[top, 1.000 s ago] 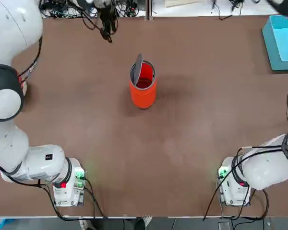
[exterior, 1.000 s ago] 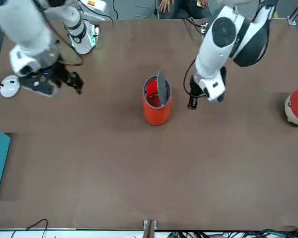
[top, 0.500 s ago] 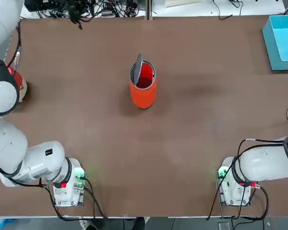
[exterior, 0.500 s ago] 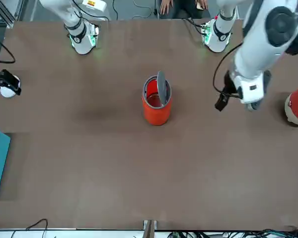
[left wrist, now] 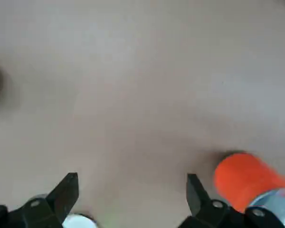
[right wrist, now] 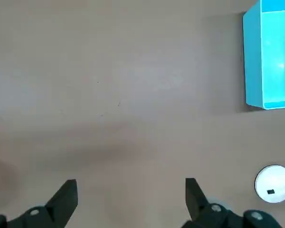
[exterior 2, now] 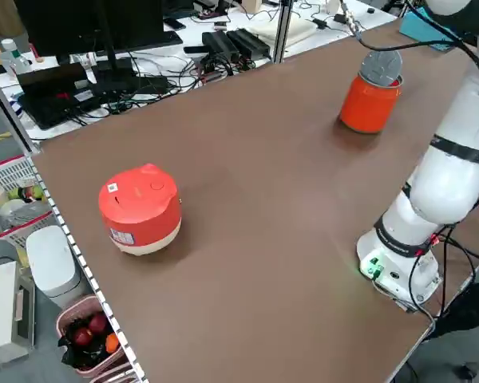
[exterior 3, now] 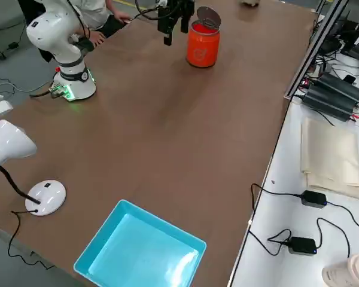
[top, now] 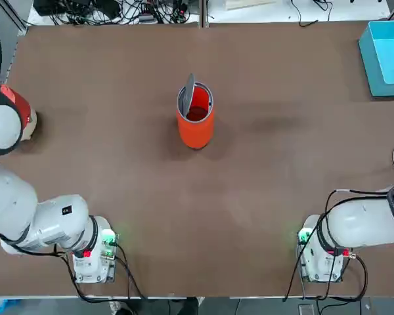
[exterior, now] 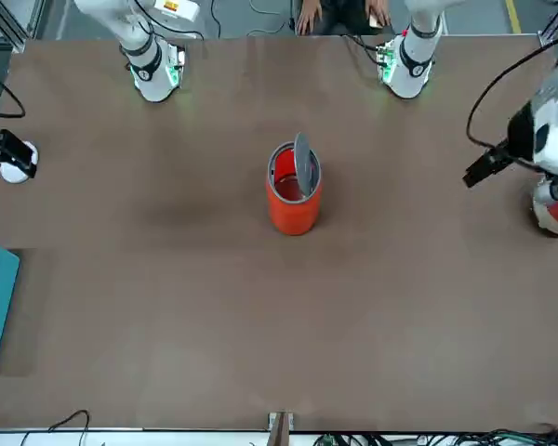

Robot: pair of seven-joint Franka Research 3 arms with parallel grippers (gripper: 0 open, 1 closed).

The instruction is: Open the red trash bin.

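We found the red trash bin [top: 196,122] standing upright near the middle of the brown table [top: 269,197], its round silver-grey lid [exterior: 303,164] tipped up on edge across the rim so that the red inside showed. Nothing touched the bin. The left claw [left wrist: 133,197] hung well away from the bin toward the robot's left edge of the table, above bare tabletop, its two fingers spread wide with nothing between them; in the front view its dark fingers [exterior: 484,168] showed just beside a red-and-cream domed cooker [exterior 2: 140,209] that sat far from the bin near that table edge. The right claw [right wrist: 130,199] was likewise spread and empty, hovering over bare tabletop well off to the bin's other side. On that side, far from the bin, a teal rectangular box [top: 386,56] lay at the table's corner, and the round white base of a lamp [exterior 3: 46,197] rested between that box and the right arm's base.
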